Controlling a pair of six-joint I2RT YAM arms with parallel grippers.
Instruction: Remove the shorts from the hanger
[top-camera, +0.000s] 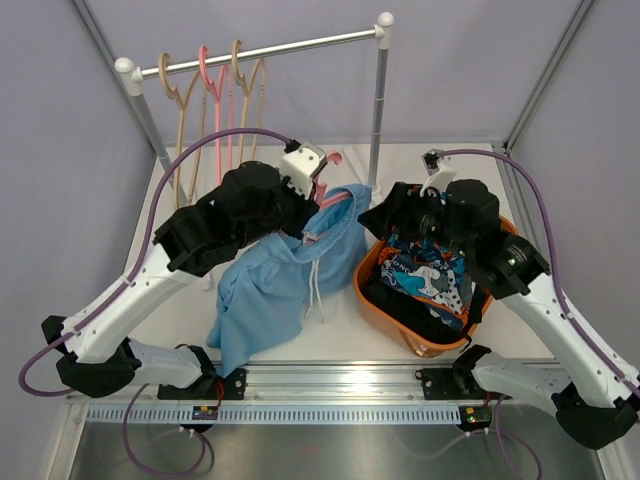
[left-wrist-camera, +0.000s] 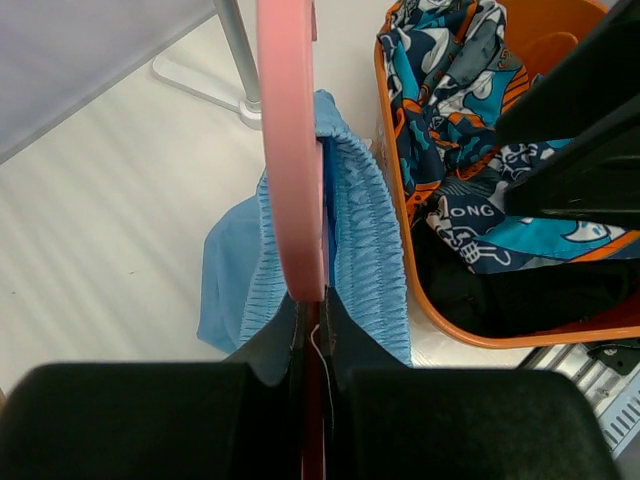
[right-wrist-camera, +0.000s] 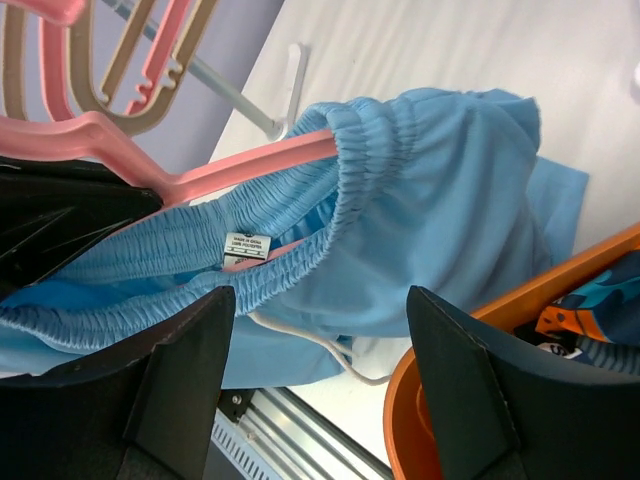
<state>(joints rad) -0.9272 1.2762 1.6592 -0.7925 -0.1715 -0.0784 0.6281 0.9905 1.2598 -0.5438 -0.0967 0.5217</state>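
The light blue shorts (top-camera: 275, 285) hang by their waistband on a pink hanger (top-camera: 330, 198) and drape down to the table. My left gripper (left-wrist-camera: 312, 305) is shut on the pink hanger (left-wrist-camera: 290, 150), with the blue waistband (left-wrist-camera: 365, 240) on either side of it. My right gripper (right-wrist-camera: 320, 310) is open just to the right of the waistband (right-wrist-camera: 300, 265), touching nothing. The patterned shorts (top-camera: 432, 275) and dark shorts (top-camera: 425, 320) lie in the orange basket (top-camera: 372, 300).
A clothes rail (top-camera: 270, 50) at the back carries several empty beige and pink hangers (top-camera: 215, 90). Its upright post (top-camera: 378, 110) stands just behind the shorts. The orange basket sits at the right, next to the shorts.
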